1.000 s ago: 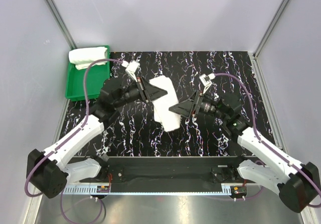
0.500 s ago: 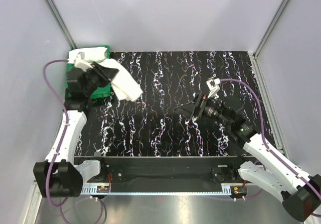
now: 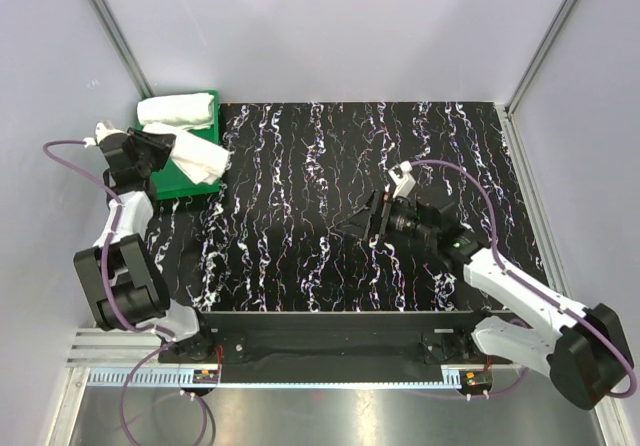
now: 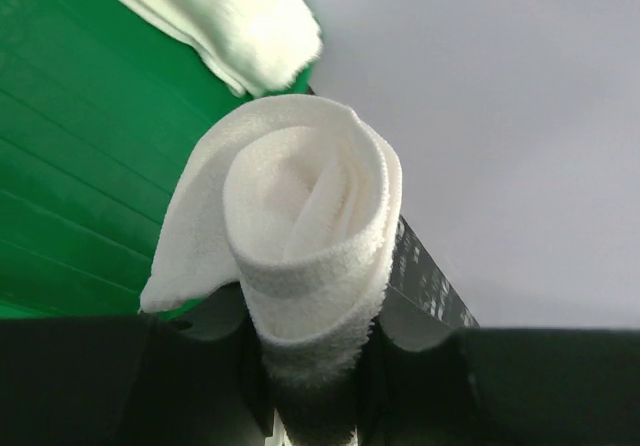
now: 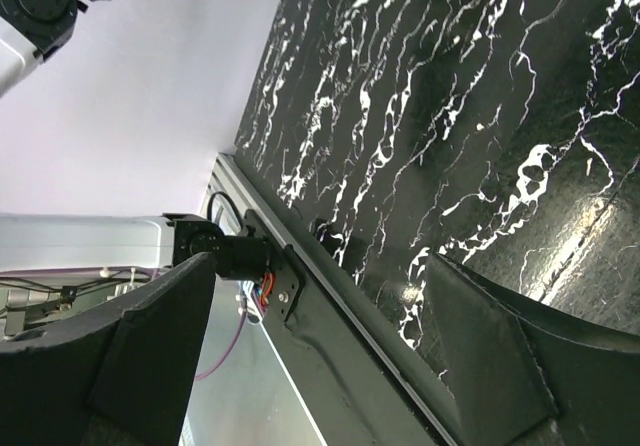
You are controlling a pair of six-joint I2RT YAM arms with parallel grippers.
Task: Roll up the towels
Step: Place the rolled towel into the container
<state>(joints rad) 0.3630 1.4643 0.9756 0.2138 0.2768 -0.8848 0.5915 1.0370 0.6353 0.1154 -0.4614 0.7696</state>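
A rolled white towel (image 3: pixel 198 156) is held in my left gripper (image 3: pixel 160 152) over the near part of the green tray (image 3: pixel 168 180). In the left wrist view the roll (image 4: pixel 300 236) shows end-on, clamped between the jaws, with the tray (image 4: pixel 70 176) beneath. A second rolled white towel (image 3: pixel 178 112) lies at the tray's far end, and also shows in the left wrist view (image 4: pixel 215 16). My right gripper (image 3: pixel 362 222) is open and empty above the middle of the black marbled table (image 3: pixel 330 266), its jaws spread wide in the right wrist view (image 5: pixel 320 351).
Grey walls enclose the table on the left, back and right. The tray sits in the far left corner against the wall. The arms' mounting rail (image 3: pixel 330 331) runs along the near edge.
My left arm has swung left and carried the rolled towel from the table's middle to over the green tray. My right gripper has moved lower and stayed open.
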